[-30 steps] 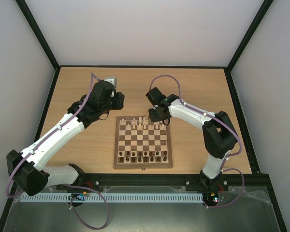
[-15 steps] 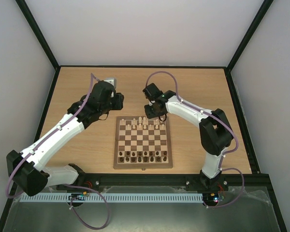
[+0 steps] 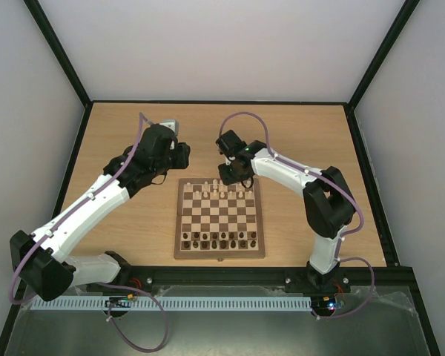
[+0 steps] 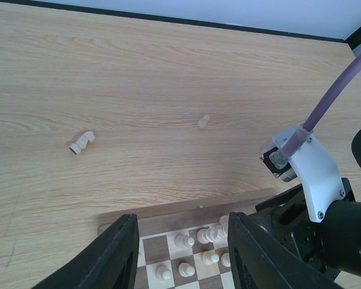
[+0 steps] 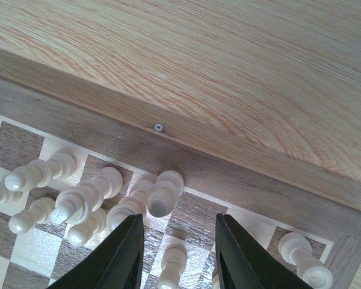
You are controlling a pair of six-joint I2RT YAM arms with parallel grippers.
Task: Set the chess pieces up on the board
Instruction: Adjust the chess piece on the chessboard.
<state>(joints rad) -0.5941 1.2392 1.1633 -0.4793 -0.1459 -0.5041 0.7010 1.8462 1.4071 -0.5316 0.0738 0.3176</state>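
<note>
Left arm (image 3: 96,200) stretches past the board's (image 3: 220,219) far-left corner, left gripper (image 4: 182,256) spread, empty. Right arm (image 3: 297,178) bends over the board's far edge, right gripper (image 5: 177,253) parted, empty, above pale pieces (image 5: 84,205). Dark pieces (image 3: 219,239) fill the near rows; a toppled pale piece (image 4: 82,142) and a pale pawn (image 4: 203,121) sit beyond the far edge.

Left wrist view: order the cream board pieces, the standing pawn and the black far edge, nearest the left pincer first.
1. Cream pieces, on the board at the left pincer.
2. Standing pawn, on the table beyond the board.
3. Black edge strip, table's far end.
</note>
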